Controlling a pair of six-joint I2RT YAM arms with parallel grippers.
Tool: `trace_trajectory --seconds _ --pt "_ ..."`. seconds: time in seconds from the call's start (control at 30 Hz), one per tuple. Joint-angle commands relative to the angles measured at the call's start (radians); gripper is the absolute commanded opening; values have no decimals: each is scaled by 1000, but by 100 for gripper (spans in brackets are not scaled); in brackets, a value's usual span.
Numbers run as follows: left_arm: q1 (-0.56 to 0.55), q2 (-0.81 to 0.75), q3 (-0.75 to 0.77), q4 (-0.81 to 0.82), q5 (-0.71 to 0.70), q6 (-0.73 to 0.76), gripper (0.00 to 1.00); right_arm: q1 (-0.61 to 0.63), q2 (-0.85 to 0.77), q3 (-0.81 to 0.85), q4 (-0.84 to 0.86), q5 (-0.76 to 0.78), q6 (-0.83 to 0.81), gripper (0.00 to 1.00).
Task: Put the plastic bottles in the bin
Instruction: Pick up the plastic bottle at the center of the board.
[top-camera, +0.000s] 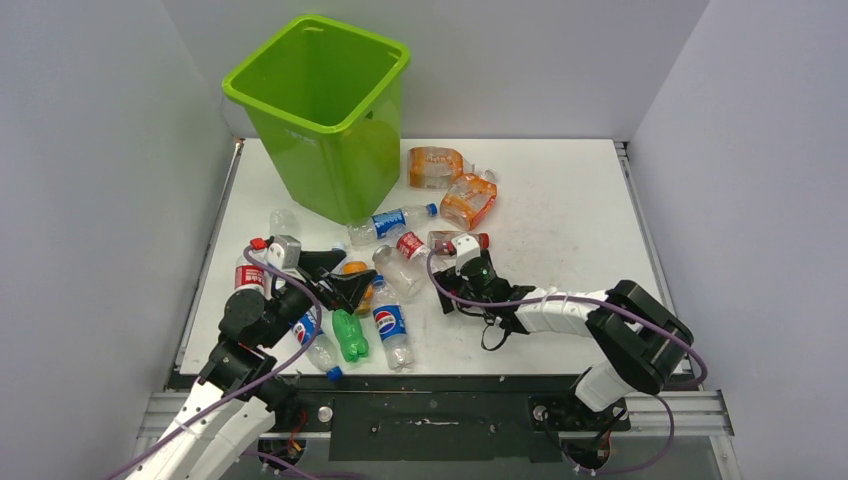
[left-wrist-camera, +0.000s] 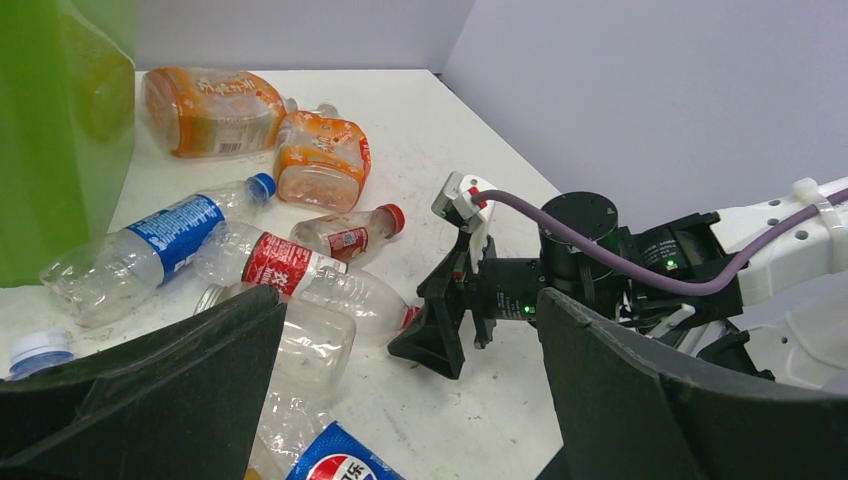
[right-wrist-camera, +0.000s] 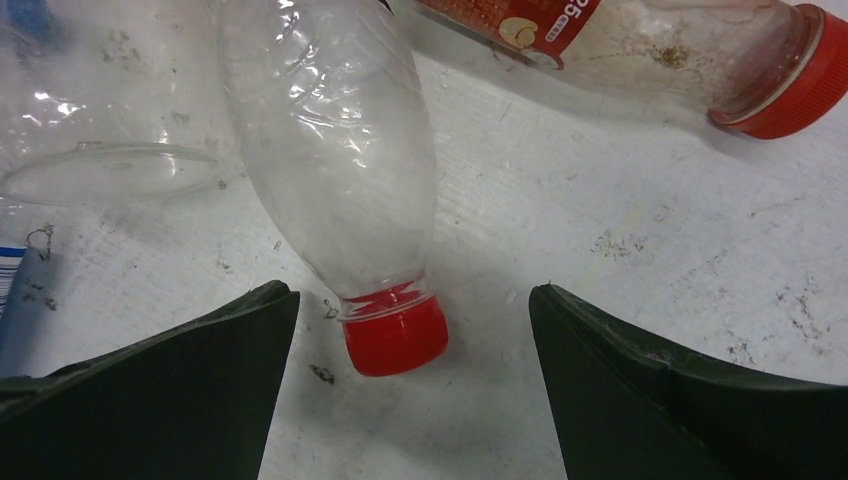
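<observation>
- I see my left gripper (top-camera: 345, 280) wide open, empty, above plastic bottles (top-camera: 390, 322) near the table's (top-camera: 560, 200) left edge.
- My right gripper (right-wrist-camera: 410, 300) is spread wide and empty; a red-capped bottle's (right-wrist-camera: 330, 150) neck lies between its fingers.
- Bin (top-camera: 320, 120): far left corner.

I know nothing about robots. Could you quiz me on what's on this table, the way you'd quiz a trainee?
1. True or false: the right gripper is gripping a bottle.
2. The bin is: A blue, B lime green, C red.
3. What colour is the cap on the clear bottle lying just ahead of that gripper?
Key: 1 false, its jaws stand open around its neck; 2 B; 3 red.
</observation>
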Motion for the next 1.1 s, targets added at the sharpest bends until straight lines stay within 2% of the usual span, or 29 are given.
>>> trace_trajectory --seconds 0.0,0.23,0.53,0.87,1.07 --pt "7 6 3 62 20 -14 96 -3 38 57 66 -2 -31 85" --pt "22 24 7 66 34 -26 96 -2 89 77 75 -21 -56 56" --pt "23 28 2 73 41 -23 96 11 41 70 39 -44 -62 33" --pt "25 29 2 72 39 -16 96 150 -284 65 -305 48 1 23" --pt "26 28 -4 85 9 1 96 154 -514 129 -553 54 68 6"
